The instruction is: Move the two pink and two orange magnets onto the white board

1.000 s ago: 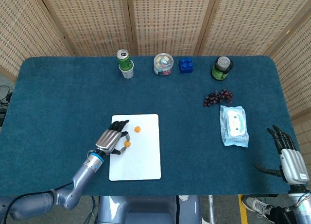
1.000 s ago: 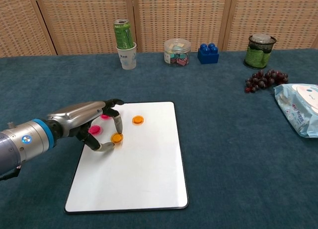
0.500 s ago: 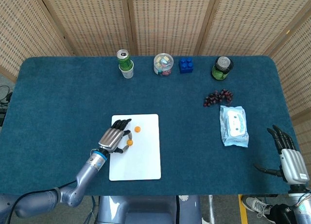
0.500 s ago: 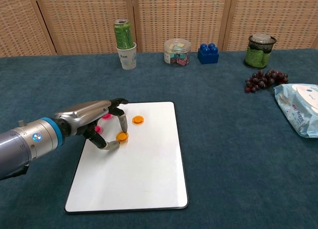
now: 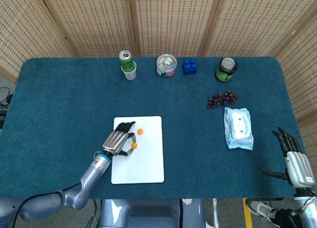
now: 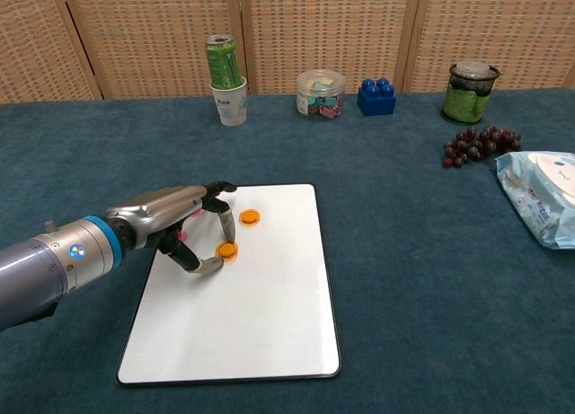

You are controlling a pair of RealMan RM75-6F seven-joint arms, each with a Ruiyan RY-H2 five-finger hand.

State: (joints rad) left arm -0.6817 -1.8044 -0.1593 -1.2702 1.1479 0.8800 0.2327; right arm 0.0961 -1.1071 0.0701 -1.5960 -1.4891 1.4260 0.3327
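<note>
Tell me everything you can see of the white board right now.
The white board is a flat, glossy white rectangle with rounded corners and a thin dark edge, lying flat on the blue cloth with its long sides running away from the robot. Two orange magnets sit on its far half, one clear of the hand, the other at the fingertips of the left hand, which covers the board's far left corner. A bit of pink shows beneath the hand. The near half is bare.

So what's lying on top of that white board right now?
Two orange magnets lie on the white board. The left hand hovers over its upper left part, fingers at the nearer one. Pink shows beneath the hand, mostly covered.
</note>
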